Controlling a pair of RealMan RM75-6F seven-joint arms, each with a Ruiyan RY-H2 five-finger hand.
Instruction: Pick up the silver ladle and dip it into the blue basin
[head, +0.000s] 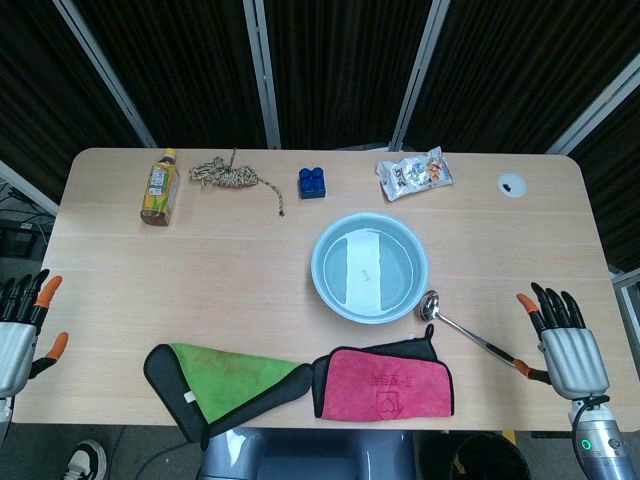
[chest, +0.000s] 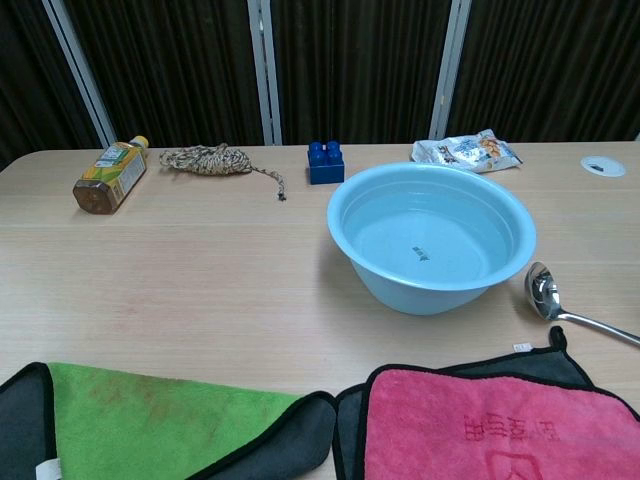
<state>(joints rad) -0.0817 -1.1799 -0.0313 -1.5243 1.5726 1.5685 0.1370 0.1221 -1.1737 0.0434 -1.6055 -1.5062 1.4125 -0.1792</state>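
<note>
The silver ladle (head: 470, 329) lies flat on the table just right of the blue basin (head: 322, 262), bowl toward the basin and dark handle end pointing at my right hand. In the chest view the ladle (chest: 548, 293) rests beside the basin (chest: 345, 220), which holds clear water. My right hand (head: 566, 340) hovers at the table's near right edge, fingers spread, holding nothing, its thumb well above the ladle's handle end. My left hand (head: 22, 330) hovers at the near left edge, fingers apart and empty. Neither hand shows in the chest view.
A pink cloth (head: 388, 381) and a green cloth (head: 222, 381) lie along the front edge. At the back stand a tea bottle (head: 159, 187), a rope bundle (head: 228, 176), a blue brick (head: 312, 182) and a snack packet (head: 414, 173). A grommet hole (head: 512, 183) marks the back right.
</note>
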